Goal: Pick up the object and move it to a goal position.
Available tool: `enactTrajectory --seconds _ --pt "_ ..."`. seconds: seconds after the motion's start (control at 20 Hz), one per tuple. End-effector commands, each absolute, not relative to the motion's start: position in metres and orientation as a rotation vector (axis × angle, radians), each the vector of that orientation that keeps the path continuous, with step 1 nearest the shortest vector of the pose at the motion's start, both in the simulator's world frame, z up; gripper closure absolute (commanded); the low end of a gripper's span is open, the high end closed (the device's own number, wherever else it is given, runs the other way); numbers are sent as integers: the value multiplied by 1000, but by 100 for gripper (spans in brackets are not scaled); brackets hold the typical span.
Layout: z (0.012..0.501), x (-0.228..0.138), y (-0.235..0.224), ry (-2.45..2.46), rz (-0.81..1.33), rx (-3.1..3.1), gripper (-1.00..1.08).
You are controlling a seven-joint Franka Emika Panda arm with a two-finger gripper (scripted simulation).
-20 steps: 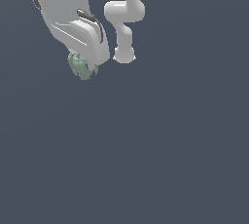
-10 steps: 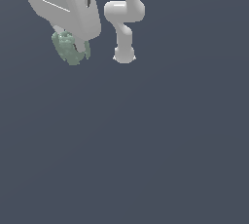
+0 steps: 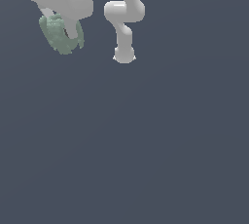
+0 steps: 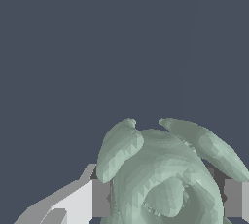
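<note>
the smooth white gripper (image 3: 65,35) has its jaws pinching the object (image 4: 168,179), a pale grey-green lump of knobbly, curled lobes.

You see the gripper (image 3: 65,33) at the exterior view's upper left, clamped on the knobbly grey-green object (image 3: 57,35); the arm's base (image 3: 124,56) stands to its right.

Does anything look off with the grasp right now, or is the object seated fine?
Nothing stands out. The object sits between the gripper's fingers, one on each side, and looks intact. In the exterior view it hangs under the gripper.
</note>
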State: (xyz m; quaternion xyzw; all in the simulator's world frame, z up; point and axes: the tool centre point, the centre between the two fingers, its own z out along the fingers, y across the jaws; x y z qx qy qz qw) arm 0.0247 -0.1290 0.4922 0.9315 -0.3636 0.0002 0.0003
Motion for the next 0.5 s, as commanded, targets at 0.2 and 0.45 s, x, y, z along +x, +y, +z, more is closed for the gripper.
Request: enactTrajectory --seconds 0.2,0.45 --pt "501 28 -131 -1142 0 2927 108" --pt "503 28 -131 -1143 0 2926 108"
